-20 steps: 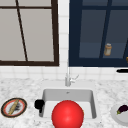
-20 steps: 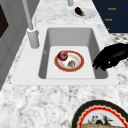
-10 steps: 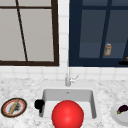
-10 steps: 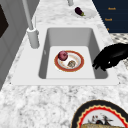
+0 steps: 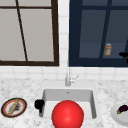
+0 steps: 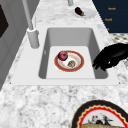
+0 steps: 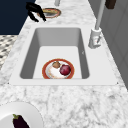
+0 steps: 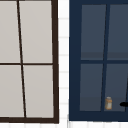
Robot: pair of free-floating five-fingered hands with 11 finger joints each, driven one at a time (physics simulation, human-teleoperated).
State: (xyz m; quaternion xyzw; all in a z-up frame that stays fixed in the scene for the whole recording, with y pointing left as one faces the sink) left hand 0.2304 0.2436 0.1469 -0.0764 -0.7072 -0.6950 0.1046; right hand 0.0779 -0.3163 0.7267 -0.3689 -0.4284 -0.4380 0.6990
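My left hand (image 5: 39, 104) hovers at the sink (image 5: 93, 100) rim, fingers curled downward, holding nothing. I see a plate (image 6: 58, 67) with an apple (image 6: 62, 55) in the basin. I cannot tell my right hand's (image 5: 123, 54) state.

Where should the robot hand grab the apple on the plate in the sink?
Probably from straight above, with fingers round the apple's middle. It is round and sits on the plate down in the sink, whose walls block any sideways reach. A smaller brownish thing lies beside it. The left robot hand is at the sink's edge.
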